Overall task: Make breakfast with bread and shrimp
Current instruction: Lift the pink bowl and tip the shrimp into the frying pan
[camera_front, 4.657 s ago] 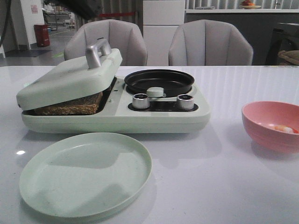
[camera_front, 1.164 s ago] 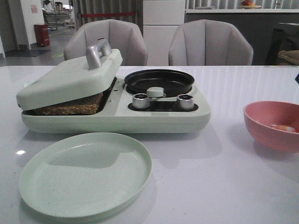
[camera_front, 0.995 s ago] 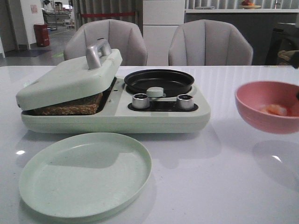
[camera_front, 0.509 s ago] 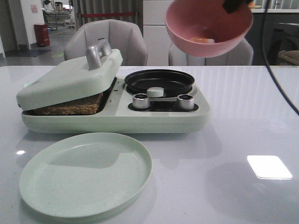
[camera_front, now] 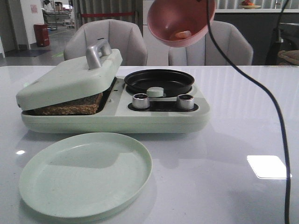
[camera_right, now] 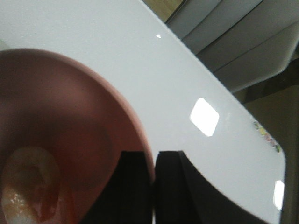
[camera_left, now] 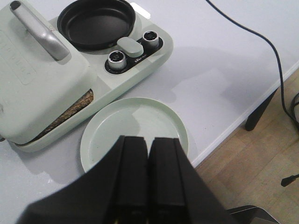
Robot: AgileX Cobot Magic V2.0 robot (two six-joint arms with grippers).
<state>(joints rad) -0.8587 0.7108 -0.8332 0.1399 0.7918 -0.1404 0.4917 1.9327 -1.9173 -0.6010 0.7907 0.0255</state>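
Pale green, the empty plate [camera_front: 85,175] lies nearest on the tabletop [camera_front: 224,154]; we keep our left hand [camera_left: 148,175] above it, fingers pressed together on nothing. Beyond, bread [camera_front: 70,105] sits under the sandwich maker's lid [camera_front: 70,79]. Farther, our right hand [camera_right: 153,179] pinches the pink bowl [camera_front: 181,21] by its rim; the shrimp [camera_front: 182,34] inside hangs at about 12 o'clock above the black pan [camera_front: 159,80], bowl tipped our way.
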